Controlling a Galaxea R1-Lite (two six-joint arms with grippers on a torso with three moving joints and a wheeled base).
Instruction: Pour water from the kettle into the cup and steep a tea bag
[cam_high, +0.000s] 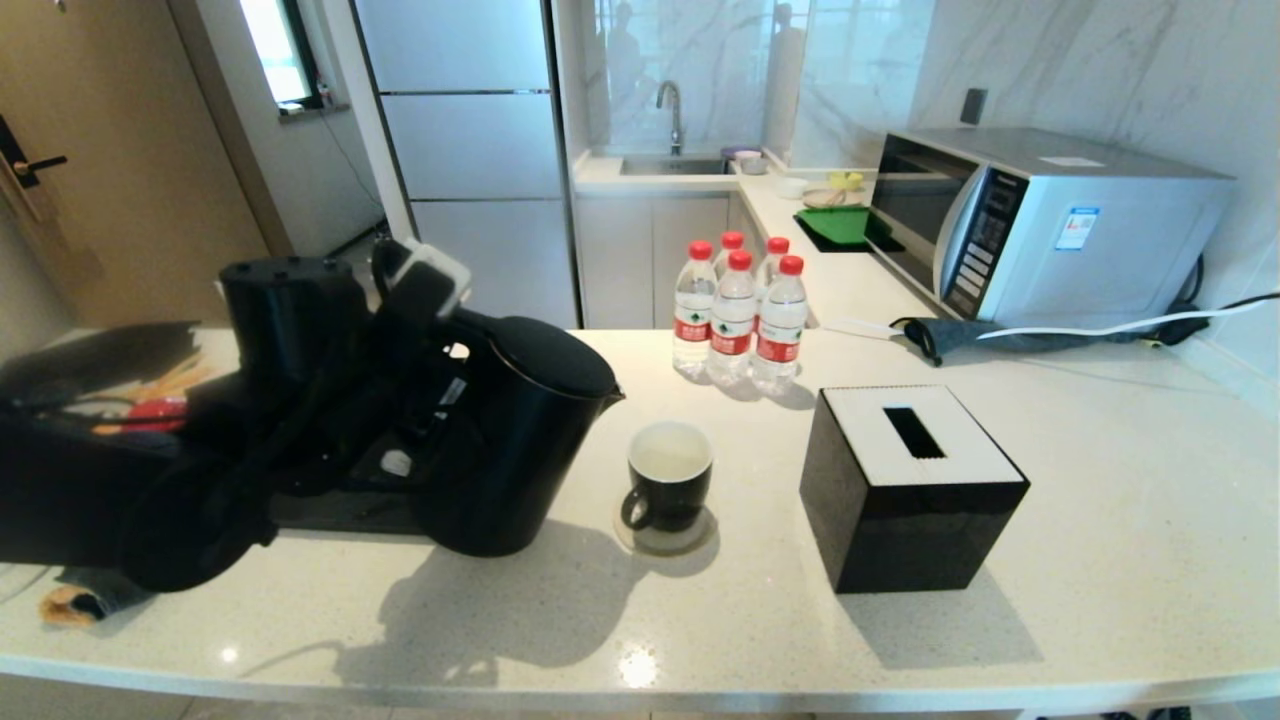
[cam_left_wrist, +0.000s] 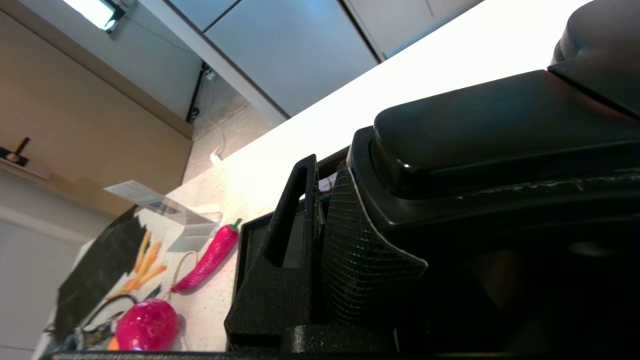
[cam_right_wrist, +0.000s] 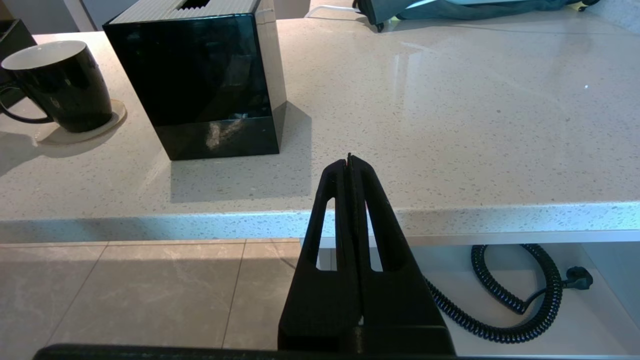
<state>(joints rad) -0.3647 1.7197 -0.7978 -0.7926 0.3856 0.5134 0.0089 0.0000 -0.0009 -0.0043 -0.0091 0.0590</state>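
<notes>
The tall black kettle (cam_high: 520, 440) is held tilted above the left of the counter, its small spout (cam_high: 612, 397) pointing towards the cup. My left gripper (cam_high: 430, 295) is shut on the kettle's loop handle (cam_left_wrist: 475, 140); in the left wrist view a ribbed pad (cam_left_wrist: 360, 245) presses against it. The black cup (cam_high: 668, 480) sits on a round coaster just right of the kettle, its white inside pale yellowish. No stream of water shows. The tea bag is out of view. My right gripper (cam_right_wrist: 349, 159) hangs shut and empty just off the counter's front edge.
A black tissue box (cam_high: 910, 490) stands right of the cup. Several red-capped bottles (cam_high: 735, 320) stand behind it and a microwave (cam_high: 1040, 220) at the back right. A black compartment box (cam_high: 90, 400) and a black tray (cam_high: 340, 510) lie left of the kettle.
</notes>
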